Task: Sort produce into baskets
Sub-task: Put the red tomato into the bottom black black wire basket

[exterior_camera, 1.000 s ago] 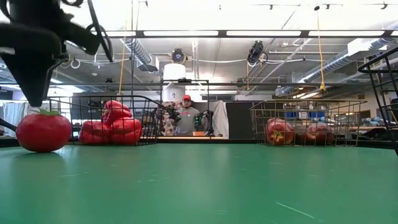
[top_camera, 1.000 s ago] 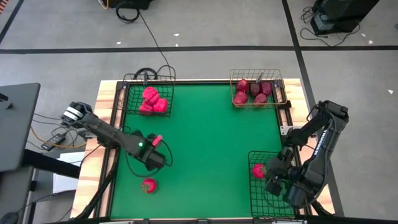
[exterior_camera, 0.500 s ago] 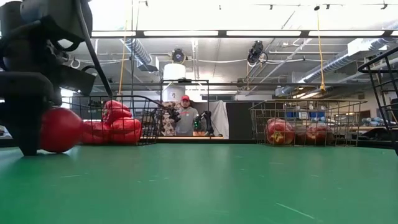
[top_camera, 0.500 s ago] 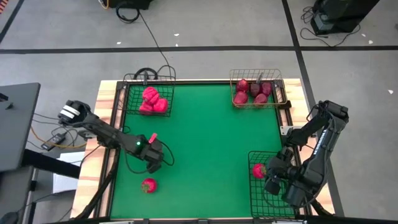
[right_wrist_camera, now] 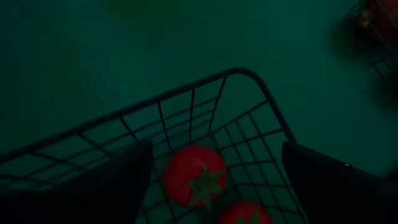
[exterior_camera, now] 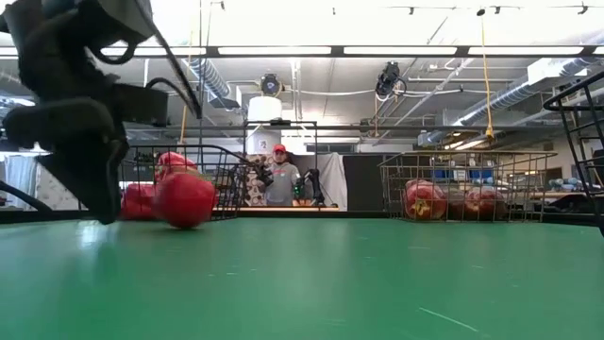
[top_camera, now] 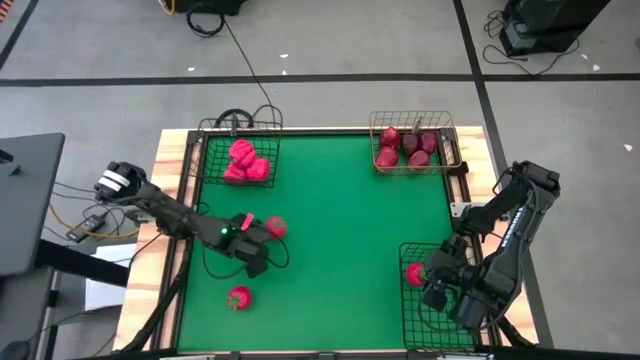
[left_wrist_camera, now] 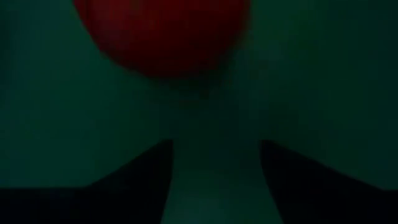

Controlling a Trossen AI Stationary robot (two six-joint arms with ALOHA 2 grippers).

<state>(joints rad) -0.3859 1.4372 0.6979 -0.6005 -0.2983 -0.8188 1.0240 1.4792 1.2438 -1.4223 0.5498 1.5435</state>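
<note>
A green table (top_camera: 340, 230) holds three wire baskets. The left gripper (top_camera: 262, 240) hangs near the table's middle, fingers parted, with a loose tomato (top_camera: 276, 228) just ahead, nothing held. Another tomato (top_camera: 238, 297) lies nearer the front edge. The right gripper (top_camera: 437, 285) hovers above the long black basket (top_camera: 408, 315), fingers apart and empty, over two sorted tomatoes (right_wrist_camera: 194, 175).

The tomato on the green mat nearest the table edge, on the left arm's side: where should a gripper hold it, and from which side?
Probably best: grip the tomato across its round middle, coming straight down from above. It sits free on the mat, so both fingers have room.
</note>
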